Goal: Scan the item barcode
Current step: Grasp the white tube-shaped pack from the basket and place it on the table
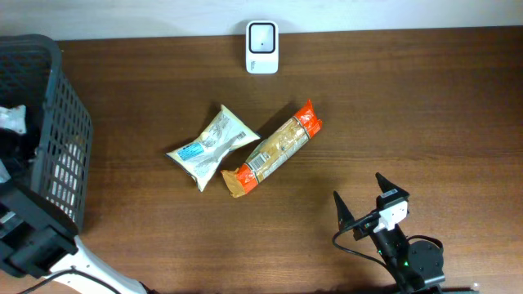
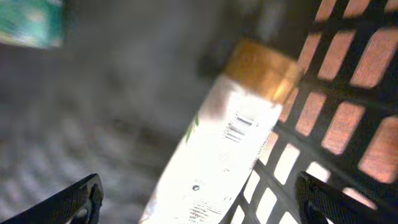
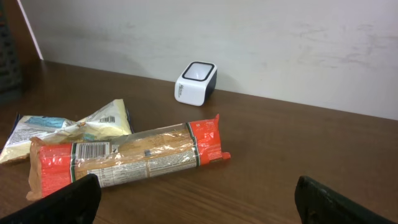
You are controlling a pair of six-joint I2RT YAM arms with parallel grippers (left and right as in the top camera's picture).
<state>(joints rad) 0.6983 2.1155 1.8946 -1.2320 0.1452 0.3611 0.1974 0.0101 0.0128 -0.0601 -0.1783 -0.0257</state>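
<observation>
left gripper (image 2: 202,202) released, tube (image 2: 224,143) between my jaws | right gripper (image 3: 199,205) released | risk: I snag basket (image 2: 348,93) mesh beside tube on closing

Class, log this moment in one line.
left gripper: open, inside dark mesh basket, facing white gold-capped container; right gripper: open, empty; white scanner: far edge

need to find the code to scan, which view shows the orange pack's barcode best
Right wrist: the orange pack lies near, its barcode facing the camera. Overhead shows the whole pack, but the barcode is tiny there. Left wrist looks into the basket and misses it.
</observation>
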